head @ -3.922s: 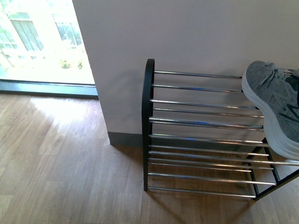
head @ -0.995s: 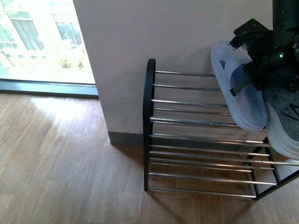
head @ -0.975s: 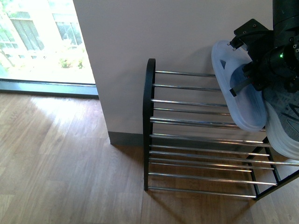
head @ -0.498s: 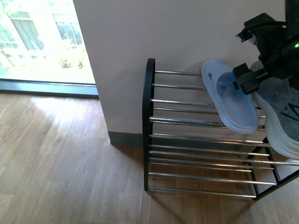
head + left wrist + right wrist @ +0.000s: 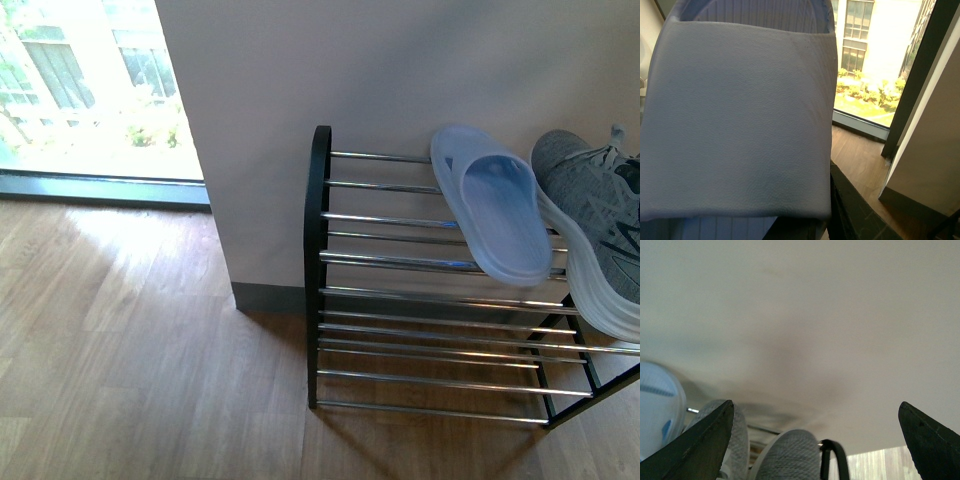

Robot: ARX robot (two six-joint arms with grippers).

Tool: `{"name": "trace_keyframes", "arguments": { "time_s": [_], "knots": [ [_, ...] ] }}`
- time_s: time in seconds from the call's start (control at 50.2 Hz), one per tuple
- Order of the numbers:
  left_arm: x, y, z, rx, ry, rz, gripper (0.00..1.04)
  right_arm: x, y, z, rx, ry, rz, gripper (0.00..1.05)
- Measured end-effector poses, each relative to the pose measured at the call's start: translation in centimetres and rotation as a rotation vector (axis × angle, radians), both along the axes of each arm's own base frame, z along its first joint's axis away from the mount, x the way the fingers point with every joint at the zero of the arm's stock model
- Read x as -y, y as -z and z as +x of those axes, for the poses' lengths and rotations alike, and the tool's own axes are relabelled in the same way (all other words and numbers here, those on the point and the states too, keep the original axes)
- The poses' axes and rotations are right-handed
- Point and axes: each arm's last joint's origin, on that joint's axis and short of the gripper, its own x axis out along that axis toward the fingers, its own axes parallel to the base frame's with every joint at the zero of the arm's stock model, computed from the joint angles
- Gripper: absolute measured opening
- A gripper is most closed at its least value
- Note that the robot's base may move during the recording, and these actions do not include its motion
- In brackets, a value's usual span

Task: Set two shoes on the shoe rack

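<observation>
A pale blue slide sandal lies sole-down across the top rods of the shoe rack, toe toward the wall. Beside it on the right rests a grey knit sneaker. Neither arm shows in the front view. In the left wrist view another pale blue slide sandal fills most of the frame, and my left gripper is shut on it, its fingers mostly hidden. My right gripper is open and holds nothing. Past it are two grey sneaker toes, the rack's black arch and the sandal's edge.
A white wall stands right behind the rack. A bright floor-level window lies to the left. Wooden floor stretches left of and in front of the rack. Lower rack shelves hold nothing in view.
The right arm carried the sandal leftward down onto the top shelf beside the sneaker, let go and drew back out of the front view. The sandal now rests there alone.
</observation>
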Motion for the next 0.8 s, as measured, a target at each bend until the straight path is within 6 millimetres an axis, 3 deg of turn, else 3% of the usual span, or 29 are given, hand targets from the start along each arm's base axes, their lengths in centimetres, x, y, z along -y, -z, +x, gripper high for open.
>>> {"name": "trace_keyframes", "arguments": {
  "time_s": [0.199, 0.279, 0.418, 0.518, 0.796],
  "knots": [
    [0.0, 0.0, 0.0, 0.000, 0.000, 0.000, 0.02, 0.4, -1.5, -4.3, 0.108, -0.038, 0.035, 0.96],
    [0.0, 0.0, 0.0, 0.000, 0.000, 0.000, 0.02, 0.2, -1.5, -4.9, 0.130, -0.052, 0.069, 0.95],
    [0.0, 0.0, 0.0, 0.000, 0.000, 0.000, 0.02, -1.0, -0.9, -6.5, 0.324, -0.197, 0.214, 0.78],
    [0.0, 0.0, 0.0, 0.000, 0.001, 0.000, 0.02, -2.4, 0.0, -7.9, 0.362, -0.217, 0.277, 0.68],
    [0.0, 0.0, 0.0, 0.000, 0.000, 0.000, 0.02, -6.6, 2.9, -13.7, 0.374, -0.210, 0.373, 0.17]
  ]
}}
